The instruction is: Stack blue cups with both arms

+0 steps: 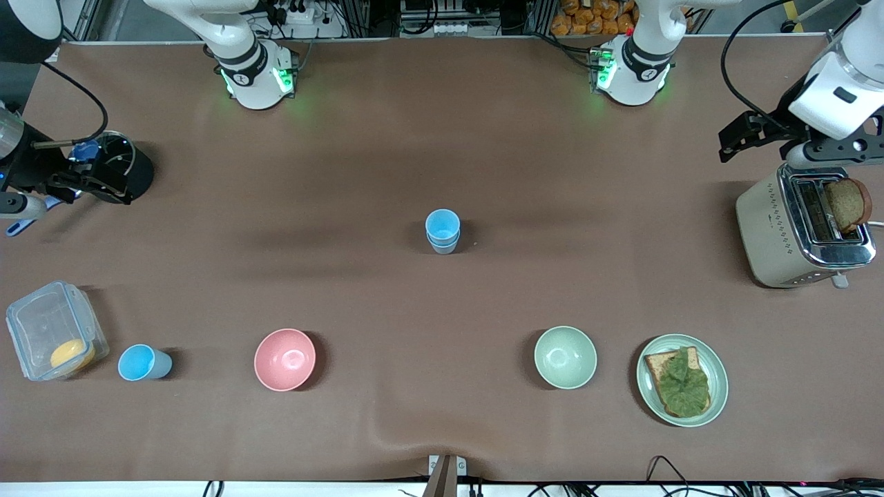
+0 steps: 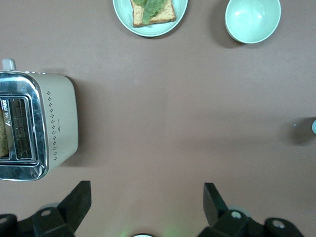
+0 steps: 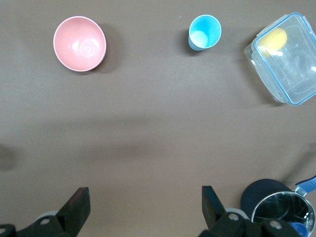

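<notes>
Two blue cups [image 1: 443, 230] stand nested one in the other at the middle of the table. A single blue cup [image 1: 143, 362] stands upright toward the right arm's end, near the front camera, beside a clear box; the right wrist view shows this cup [image 3: 204, 32] empty. My right gripper [image 3: 144, 195] hangs open and empty over bare table at the right arm's end, next to a steel pot. My left gripper [image 2: 146, 190] hangs open and empty over bare table beside the toaster. Both are well apart from the cups.
A pink bowl [image 1: 284, 359] and a pale-green bowl [image 1: 565, 357] sit near the front camera. A plate [image 1: 718, 376] with toast and lettuce, and a toaster [image 1: 787, 235] holding a bread slice, stand at the left arm's end. A clear lidded box [image 1: 52, 331] and steel pot [image 3: 284, 215] stand at the right arm's end.
</notes>
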Robot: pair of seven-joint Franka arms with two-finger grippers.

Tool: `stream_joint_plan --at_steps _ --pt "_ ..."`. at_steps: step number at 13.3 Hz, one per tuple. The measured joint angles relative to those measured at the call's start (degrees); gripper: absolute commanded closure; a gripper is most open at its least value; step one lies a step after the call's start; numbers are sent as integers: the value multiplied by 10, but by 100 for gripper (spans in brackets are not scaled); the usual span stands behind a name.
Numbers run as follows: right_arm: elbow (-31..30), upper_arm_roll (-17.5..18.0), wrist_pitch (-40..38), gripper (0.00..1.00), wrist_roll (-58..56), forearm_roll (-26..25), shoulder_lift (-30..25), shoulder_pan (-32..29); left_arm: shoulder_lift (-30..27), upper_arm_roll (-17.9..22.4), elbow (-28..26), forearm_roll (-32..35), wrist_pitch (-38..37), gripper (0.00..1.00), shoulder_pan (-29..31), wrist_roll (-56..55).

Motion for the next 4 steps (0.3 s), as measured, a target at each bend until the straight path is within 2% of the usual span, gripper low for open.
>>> stream_joint_plan --at_steps 4 --pt "0 0 0 0 0 0 0 0 0 0 2 0 0 0 1 0"
